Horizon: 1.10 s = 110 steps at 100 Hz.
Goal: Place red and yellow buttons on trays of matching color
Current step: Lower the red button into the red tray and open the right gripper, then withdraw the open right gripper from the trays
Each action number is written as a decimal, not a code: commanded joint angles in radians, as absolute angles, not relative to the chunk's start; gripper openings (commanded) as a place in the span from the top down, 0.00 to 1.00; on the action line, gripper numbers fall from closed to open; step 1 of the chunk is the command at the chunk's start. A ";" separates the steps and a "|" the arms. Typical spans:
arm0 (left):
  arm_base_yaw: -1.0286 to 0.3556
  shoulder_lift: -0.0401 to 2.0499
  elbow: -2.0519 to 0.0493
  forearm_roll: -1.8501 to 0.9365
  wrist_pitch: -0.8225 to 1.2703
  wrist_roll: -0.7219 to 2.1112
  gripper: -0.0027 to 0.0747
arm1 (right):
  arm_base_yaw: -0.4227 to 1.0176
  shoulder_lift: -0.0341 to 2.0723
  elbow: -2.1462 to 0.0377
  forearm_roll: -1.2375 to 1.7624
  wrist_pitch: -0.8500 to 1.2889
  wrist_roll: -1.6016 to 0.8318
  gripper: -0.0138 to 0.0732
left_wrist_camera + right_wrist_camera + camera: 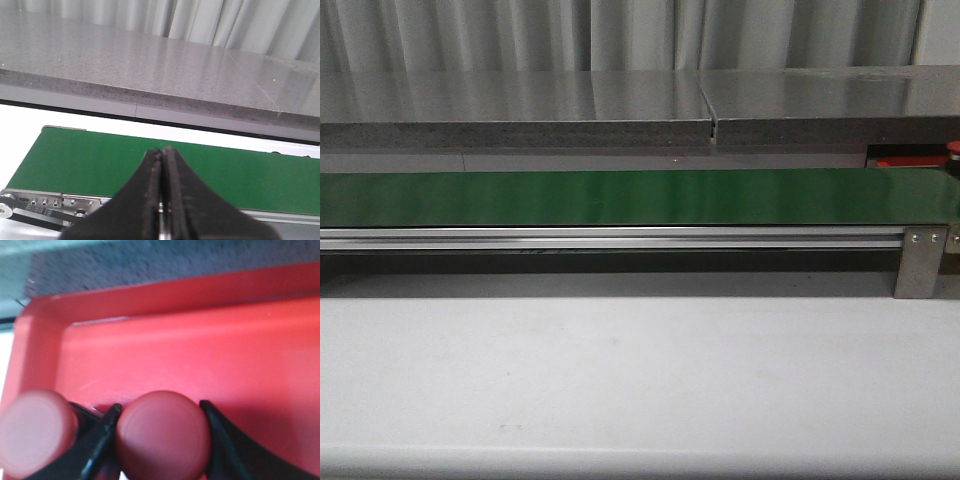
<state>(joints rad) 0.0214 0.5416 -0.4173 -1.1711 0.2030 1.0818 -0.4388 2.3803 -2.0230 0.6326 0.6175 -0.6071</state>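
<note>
Over the tray: my right claw (159, 412) hangs low above the flat bright-red plastic tray (200, 345), fingers clenched on a round dark-red button (162, 437).
Second button: a paler round red button (32, 435) sits just beside my gripped one, outside one finger.
Left claw (164, 155): pressed closed on nothing, poised above the long green belt (240, 175).
Front view: tray (910, 160) peeks in beyond the belt's right end.
</note>
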 commanded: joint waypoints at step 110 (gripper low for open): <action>0.013 0.544 -0.444 -1.193 0.176 1.083 0.99 | -0.434 2.029 -2.060 0.668 0.751 -0.603 0.21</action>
<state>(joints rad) 0.0214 0.5416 -0.4173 -1.1711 0.2030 1.0818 -0.4406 2.1401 -2.0272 0.6449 0.7409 -0.6041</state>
